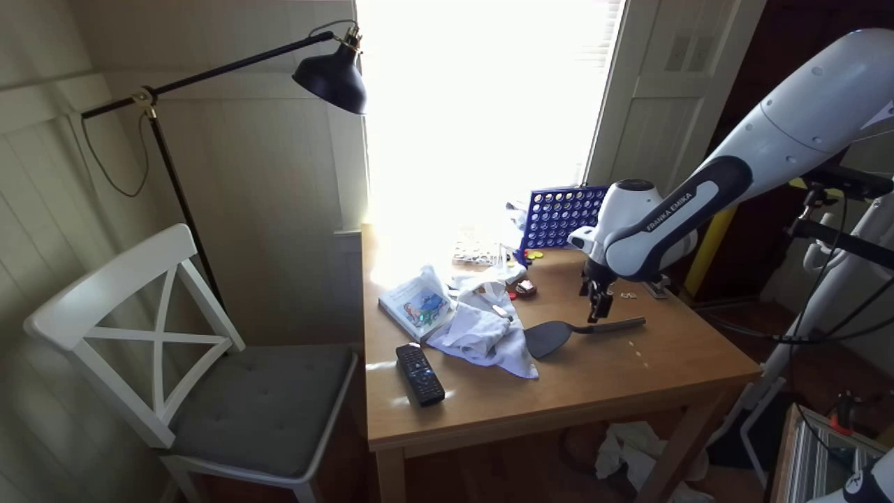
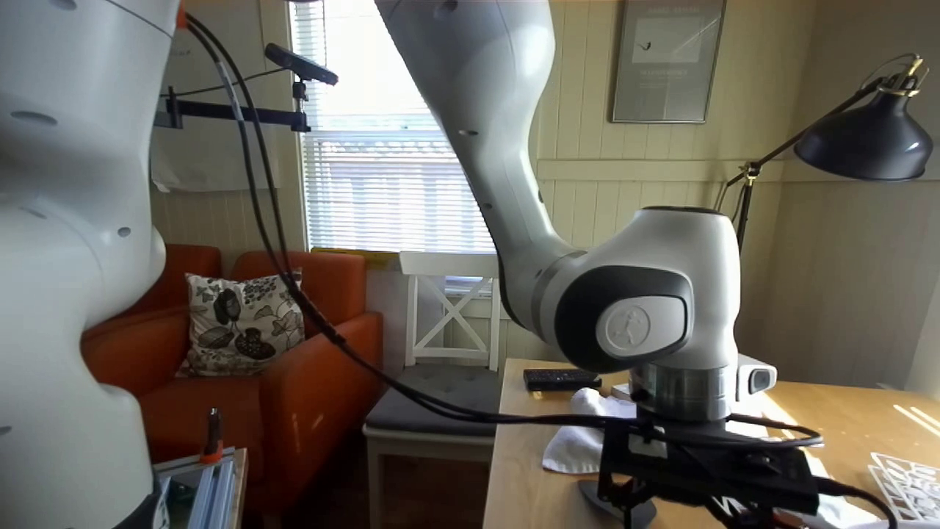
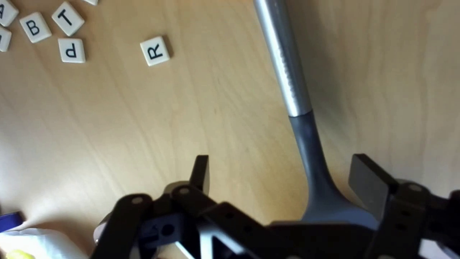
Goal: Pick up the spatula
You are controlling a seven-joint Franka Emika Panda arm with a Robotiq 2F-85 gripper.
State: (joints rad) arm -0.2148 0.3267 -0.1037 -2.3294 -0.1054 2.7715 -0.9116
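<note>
gripper [image 3: 282, 171] hung jaws-spread over spatula [image 3: 300, 114] (likely to straddle neck); handle faced right table [image 1: 594, 384] edge in exterior view.

Pincer [image 1: 591, 307] over spatula [image 1: 552, 339] | remote [image 1: 420, 374] near white cloth [image 1: 478, 332] | blue rack [image 1: 564, 215] upright

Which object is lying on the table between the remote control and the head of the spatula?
A crumpled white cloth lies between the remote control and the spatula head; this shows in both exterior views.

A white chair [image 1: 159, 337] stands beside the wooden table [image 1: 684, 356], near a glaring window [image 1: 475, 105].
</note>
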